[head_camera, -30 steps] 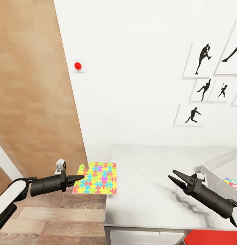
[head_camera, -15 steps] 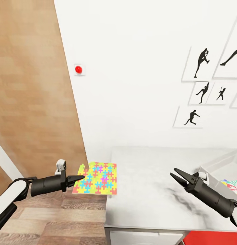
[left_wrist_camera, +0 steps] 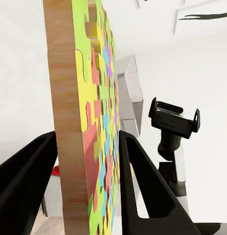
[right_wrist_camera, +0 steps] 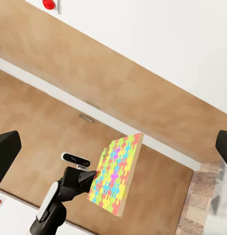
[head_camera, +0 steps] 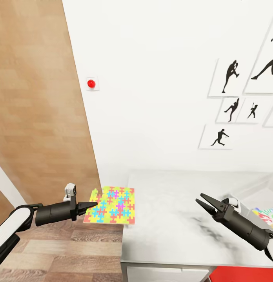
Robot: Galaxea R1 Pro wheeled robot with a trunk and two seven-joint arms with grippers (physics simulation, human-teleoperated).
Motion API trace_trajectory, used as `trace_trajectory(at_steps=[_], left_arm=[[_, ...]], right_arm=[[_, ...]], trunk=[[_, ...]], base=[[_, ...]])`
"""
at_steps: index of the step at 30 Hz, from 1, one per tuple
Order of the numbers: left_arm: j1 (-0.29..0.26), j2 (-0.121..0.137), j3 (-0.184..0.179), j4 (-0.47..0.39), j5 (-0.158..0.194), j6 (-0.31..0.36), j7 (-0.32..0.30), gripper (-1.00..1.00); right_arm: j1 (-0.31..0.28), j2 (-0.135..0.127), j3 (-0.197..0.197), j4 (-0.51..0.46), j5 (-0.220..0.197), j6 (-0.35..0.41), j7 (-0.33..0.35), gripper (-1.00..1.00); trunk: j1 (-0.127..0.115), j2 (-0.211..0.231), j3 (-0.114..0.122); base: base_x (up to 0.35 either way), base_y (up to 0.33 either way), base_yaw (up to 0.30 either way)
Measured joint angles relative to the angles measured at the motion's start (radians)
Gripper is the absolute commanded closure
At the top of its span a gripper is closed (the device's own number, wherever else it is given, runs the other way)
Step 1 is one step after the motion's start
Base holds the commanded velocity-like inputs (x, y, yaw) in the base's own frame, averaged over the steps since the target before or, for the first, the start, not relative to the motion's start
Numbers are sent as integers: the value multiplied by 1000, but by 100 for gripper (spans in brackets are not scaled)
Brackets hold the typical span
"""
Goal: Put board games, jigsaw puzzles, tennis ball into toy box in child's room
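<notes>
My left gripper [head_camera: 92, 204] is shut on the near edge of a jigsaw puzzle [head_camera: 113, 205], a flat square of yellow, blue, green and pink pieces held level just off the left end of the table [head_camera: 171, 227]. In the left wrist view the puzzle's wooden edge [left_wrist_camera: 69, 122] sits between the two black fingers [left_wrist_camera: 143, 186]. My right gripper [head_camera: 203, 201] hovers open over the table, empty. The toy box [head_camera: 257, 187] is cut off by the picture's right edge, with a white-green printed box [head_camera: 268, 217] inside. The right wrist view looks across at the held puzzle [right_wrist_camera: 116, 176].
A red round button [head_camera: 91, 83] is on the white wall above the table's left end. Black sports prints [head_camera: 230, 78] hang at the right. Wood-plank floor [head_camera: 66, 250] lies left of the table. A white drawer front [head_camera: 168, 273] and a red surface [head_camera: 242, 274] show below the table edge.
The whole picture has shifted a little, so the camera turned; the toy box now shows slightly more at the right edge. My left gripper still holds the puzzle in the same place; the right gripper stays open.
</notes>
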Motion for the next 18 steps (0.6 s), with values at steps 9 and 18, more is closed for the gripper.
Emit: trace_trajectory(at_steps=[9, 18], left_arm=[[0, 1, 0, 0, 0, 0, 0, 100], [0, 3, 0, 0, 0, 0, 0, 100]], right_arm=[[0, -1, -1, 0, 0, 0, 1, -100], [0, -1, -1, 0, 0, 0, 2, -100]], trunk=[[-35, 63, 37], [-69, 126, 75]], base=[[0, 0, -177], [-120, 0, -209]])
